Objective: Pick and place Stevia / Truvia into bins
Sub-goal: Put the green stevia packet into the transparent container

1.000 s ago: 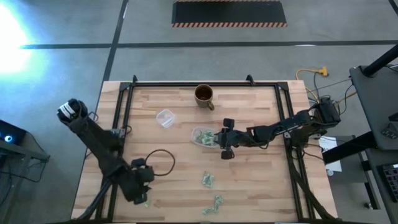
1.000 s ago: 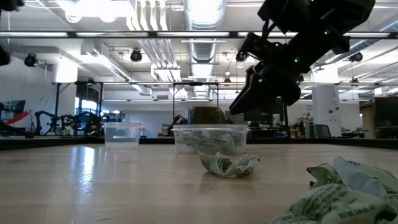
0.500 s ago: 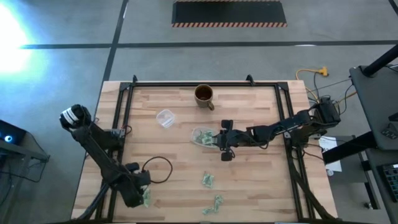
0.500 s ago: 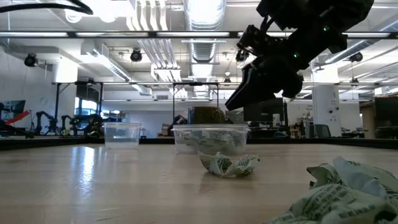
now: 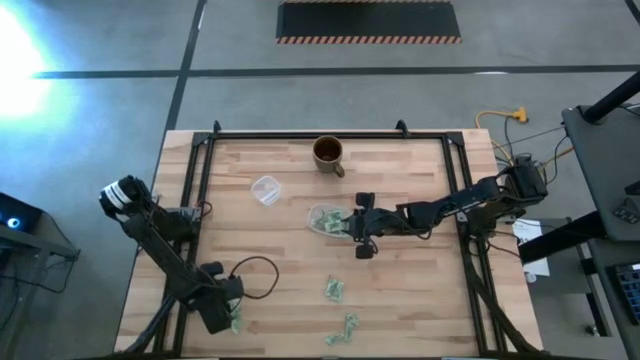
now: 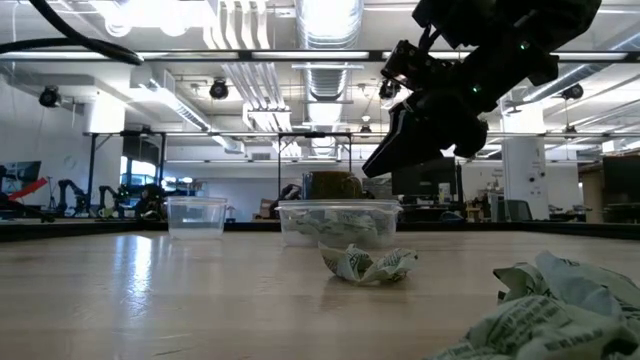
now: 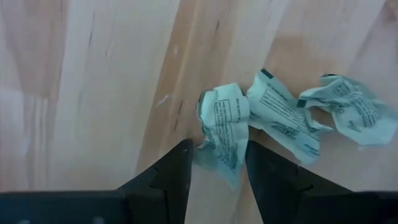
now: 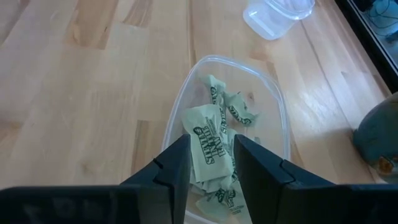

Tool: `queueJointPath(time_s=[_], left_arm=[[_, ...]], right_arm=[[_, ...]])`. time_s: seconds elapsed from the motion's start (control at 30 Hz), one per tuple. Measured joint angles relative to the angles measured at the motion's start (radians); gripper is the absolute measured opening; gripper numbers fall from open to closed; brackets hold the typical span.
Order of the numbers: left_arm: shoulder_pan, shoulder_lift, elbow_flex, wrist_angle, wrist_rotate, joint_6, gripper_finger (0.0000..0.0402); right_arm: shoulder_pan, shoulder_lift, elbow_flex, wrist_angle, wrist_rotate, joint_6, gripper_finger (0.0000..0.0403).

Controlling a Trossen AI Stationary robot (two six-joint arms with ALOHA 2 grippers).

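On the wooden table, you had the right gripper poised over the clear tub near the middle, part open and empty above the Stevia sachets already lying in it. Your left gripper was low at the near left corner, fingers spread around a crumpled sachet lying on the wood, with two more sachets just beside it.

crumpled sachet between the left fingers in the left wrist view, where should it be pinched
Pinch the crumpled sachet across its narrow lower tail, coming straight down from above. The left end effector already straddles that raised fold, and its neighbour sachet lies up against it on one side.
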Motion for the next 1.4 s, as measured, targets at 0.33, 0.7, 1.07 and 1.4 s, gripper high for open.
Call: queueJointPath(time_s=[0.33,0.7,1.07,1.4], left_arm=[[0.001,-0.002,0.001,-0.037,-0.005,0.015,0.0020],[0.122,-0.007,0.021,-0.149,-0.199,0.203,0.0012],[0.388,-0.029,0.071,-0.094,-0.640,0.604,0.0013],[0.610,-0.032,0.083,0.445,-0.712,1.217,0.0013]], right_arm=[[0.000,0.000,0.000,0.000,0.001,0.002,0.0104],[0.005,0.000,0.000,-0.011,0.001,0.002,0.0091],[0.012,-0.010,0.000,-0.131,0.002,0.077,0.0090],[0.063,-0.063,0.001,-0.322,0.002,0.180,0.0074]])
